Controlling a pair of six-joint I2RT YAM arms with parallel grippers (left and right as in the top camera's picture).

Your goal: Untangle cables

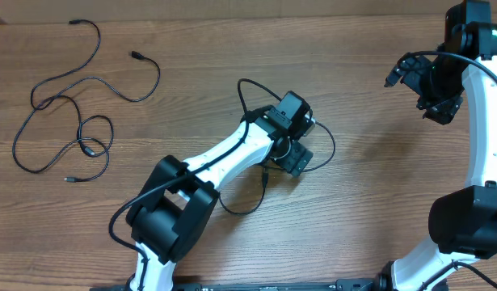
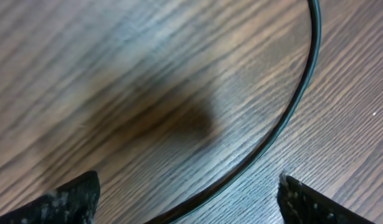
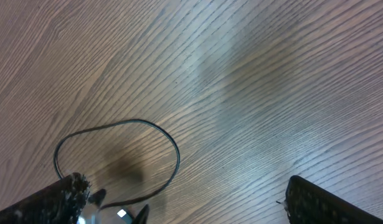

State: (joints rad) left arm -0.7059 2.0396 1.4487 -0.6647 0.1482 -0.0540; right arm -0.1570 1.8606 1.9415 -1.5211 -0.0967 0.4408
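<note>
Brown wood-grain tabletop (image 1: 377, 202), seen from above: most of the thin black cables (image 1: 74, 101) lie in loose, crossing loops at ten o'clock, well apart from both arms. One more thin black cord (image 2: 314, 31) curls around the centre. I have the left gripper (image 1: 295, 155) low over it with jaws wide, and the cord's arc runs along the wood between the fingertips (image 2: 66, 199), untouched as far as I can tell. I judge it is placed to pinch that strand and draw it clear. The right gripper (image 1: 430, 85) hangs at two o'clock, jaws wide and empty, out of the way
</note>
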